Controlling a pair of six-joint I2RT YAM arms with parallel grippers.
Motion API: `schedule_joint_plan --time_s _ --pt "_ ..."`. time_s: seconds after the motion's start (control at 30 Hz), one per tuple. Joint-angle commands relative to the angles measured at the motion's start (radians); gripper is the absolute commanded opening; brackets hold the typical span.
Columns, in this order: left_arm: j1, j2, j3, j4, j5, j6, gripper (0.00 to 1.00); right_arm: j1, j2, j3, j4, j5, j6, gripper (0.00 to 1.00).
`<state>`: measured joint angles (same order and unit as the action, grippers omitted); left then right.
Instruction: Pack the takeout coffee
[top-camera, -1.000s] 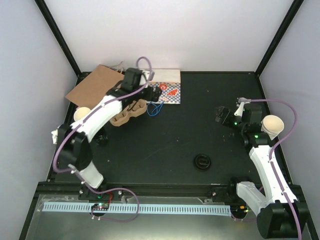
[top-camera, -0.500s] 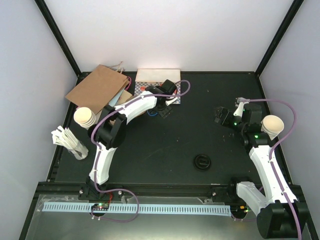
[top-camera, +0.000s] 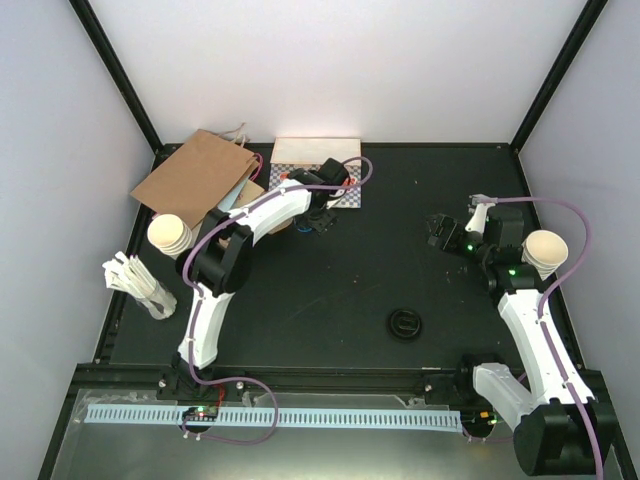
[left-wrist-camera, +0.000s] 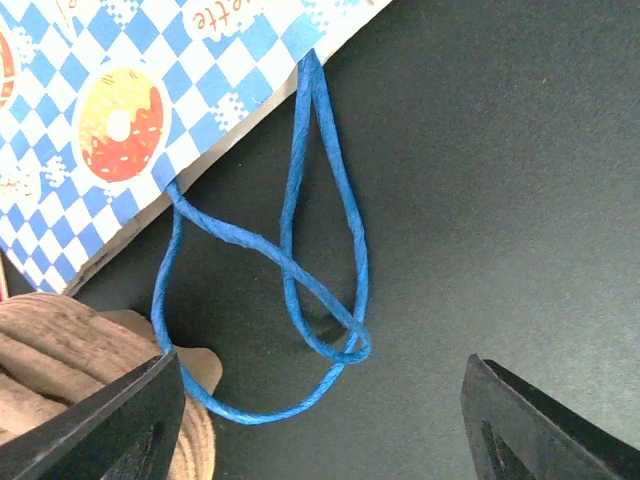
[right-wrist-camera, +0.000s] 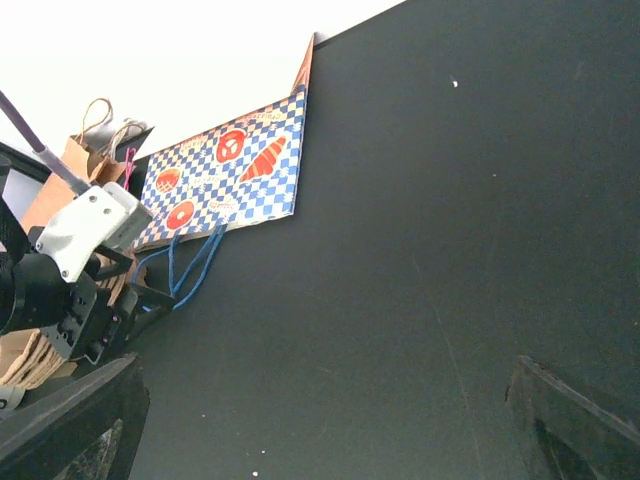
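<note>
One takeout coffee (top-camera: 405, 323) shows as a black lidded disc on the dark table, front middle-right, away from both arms. At the back lies the blue-and-white checked paper bag (top-camera: 345, 188) (left-wrist-camera: 150, 110), flat, its blue cord handles (left-wrist-camera: 300, 300) looped on the table. My left gripper (top-camera: 316, 220) (left-wrist-camera: 320, 430) hovers open over those loops, with the lower loop lying between its fingers and nothing pinched. My right gripper (top-camera: 440, 232) (right-wrist-camera: 325, 430) is open and empty at the right, over bare table.
A brown pulp cup carrier (left-wrist-camera: 70, 350) sits beside the handles, mostly under the left arm. At the back left lies a brown paper bag (top-camera: 195, 178). Stacked cream cups (top-camera: 168, 235) and white wrapped sticks (top-camera: 135, 280) stand left; another cream cup (top-camera: 545, 250) is at the right edge.
My left arm came down over the bag's blue handles, and its jaws narrowed a little. The right arm stayed where it was.
</note>
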<state>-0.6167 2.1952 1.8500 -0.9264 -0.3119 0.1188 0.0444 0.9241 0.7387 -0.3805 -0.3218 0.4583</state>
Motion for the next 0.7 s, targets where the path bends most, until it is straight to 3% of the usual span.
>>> schedule_joint_plan --time_s 0.0,0.27,0.47,0.53,0.6,0.67 --pt "0.026 0.001 0.037 0.015 0.108 -0.14 0.75 0.003 -0.004 0.004 0.031 -0.025 0.004 1.0" --pt "0.052 0.036 0.043 0.021 0.179 -0.231 0.55 0.003 -0.017 -0.002 0.024 -0.03 0.004 1.0" --pt "0.064 0.073 0.049 0.008 0.198 -0.266 0.54 0.004 -0.03 -0.009 0.021 -0.034 0.008 1.0" --pt "0.069 0.086 0.049 0.006 0.218 -0.271 0.49 0.004 -0.033 -0.008 0.017 -0.033 0.008 1.0" --pt "0.07 0.094 0.052 0.001 0.234 -0.272 0.36 0.004 -0.033 -0.006 0.011 -0.035 0.005 1.0" --pt "0.071 0.092 0.055 -0.006 0.243 -0.273 0.14 0.004 -0.033 -0.003 0.005 -0.037 0.003 1.0"
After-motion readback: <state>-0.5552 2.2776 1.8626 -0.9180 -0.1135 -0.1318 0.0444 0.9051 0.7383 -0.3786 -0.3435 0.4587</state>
